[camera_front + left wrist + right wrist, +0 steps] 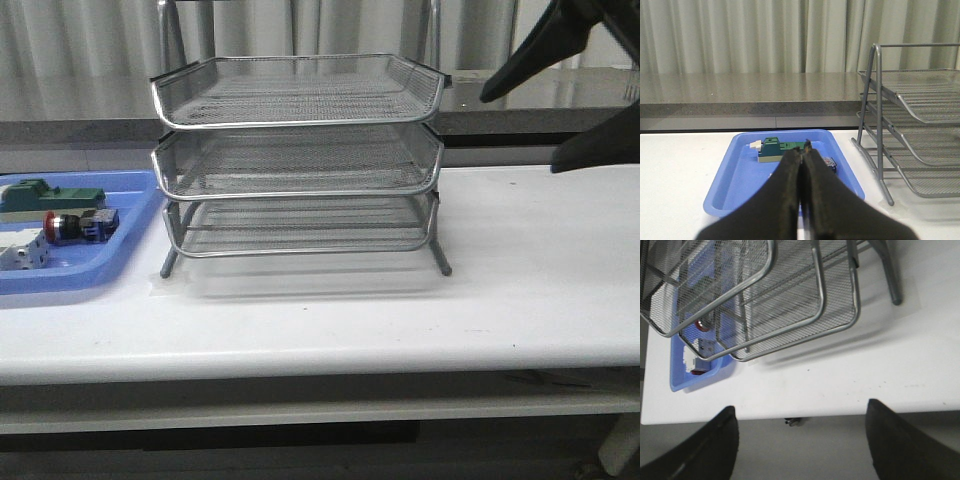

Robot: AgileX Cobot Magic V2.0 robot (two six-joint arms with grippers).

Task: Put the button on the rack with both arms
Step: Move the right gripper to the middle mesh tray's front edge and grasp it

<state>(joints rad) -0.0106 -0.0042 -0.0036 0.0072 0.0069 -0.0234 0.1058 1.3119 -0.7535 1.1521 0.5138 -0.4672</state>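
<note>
No writing can be read in any view.

Front view: the rack [298, 160] stands in the middle of the white table [520, 290], its three trays without load. At its left lies a blue tray [90, 272]. In it the button [78, 226] lies on its side, red cap to the left, between a green block [52, 197] behind and a white block [22, 254] in front. The right gripper [580, 95] hangs at the far right, above the table, fingers wide apart.

Left wrist view: the left gripper [802, 150] is closed, holding nothing, above the blue tray [732, 192]. Its fingers hide most of the button.

Right wrist view: the right gripper [800, 440] is wide, over the near table edge. The button's red cap [702, 324] shows through the mesh of the rack [790, 305].
</note>
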